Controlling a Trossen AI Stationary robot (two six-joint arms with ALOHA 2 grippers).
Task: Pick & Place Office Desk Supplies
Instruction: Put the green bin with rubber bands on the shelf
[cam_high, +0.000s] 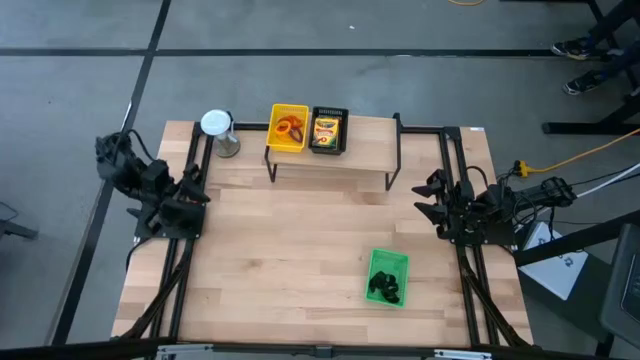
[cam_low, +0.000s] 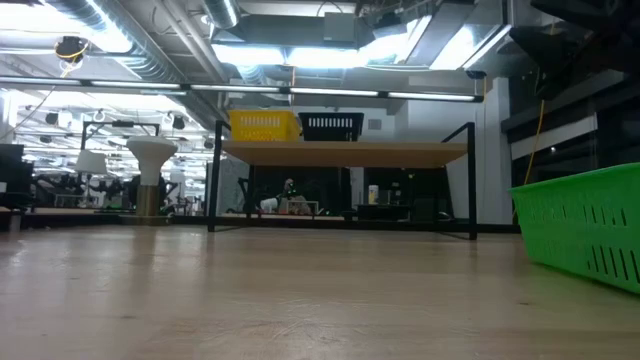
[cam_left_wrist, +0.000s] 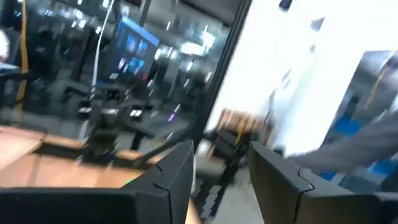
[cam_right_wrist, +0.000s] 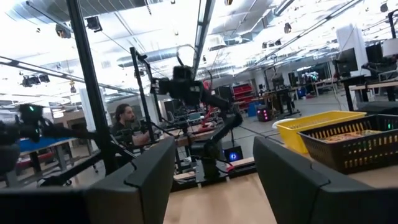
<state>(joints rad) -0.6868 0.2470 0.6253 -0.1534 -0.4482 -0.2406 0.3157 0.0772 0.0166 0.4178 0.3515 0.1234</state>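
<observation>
On my desk (cam_high: 300, 250) I count three trays: one yellow tray (cam_high: 289, 128), one black tray (cam_high: 328, 130) and one green tray (cam_high: 387, 277). The yellow tray holds orange rings (cam_high: 291, 127), two or so, though I cannot separate them for certain. The black tray holds one yellow printed box (cam_high: 326, 129). The green tray holds a clump of black clips (cam_high: 384, 287), too bunched for me to number. There is one raised shelf (cam_high: 330, 160) and one grey cylinder (cam_high: 219, 132) with a white top. I have two arms, each with one gripper: my left gripper (cam_high: 190, 193) and my right gripper (cam_high: 432, 197).

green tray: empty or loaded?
Loaded. The high view shows small black clips piled at one end of the green tray; the rest is bare.
</observation>
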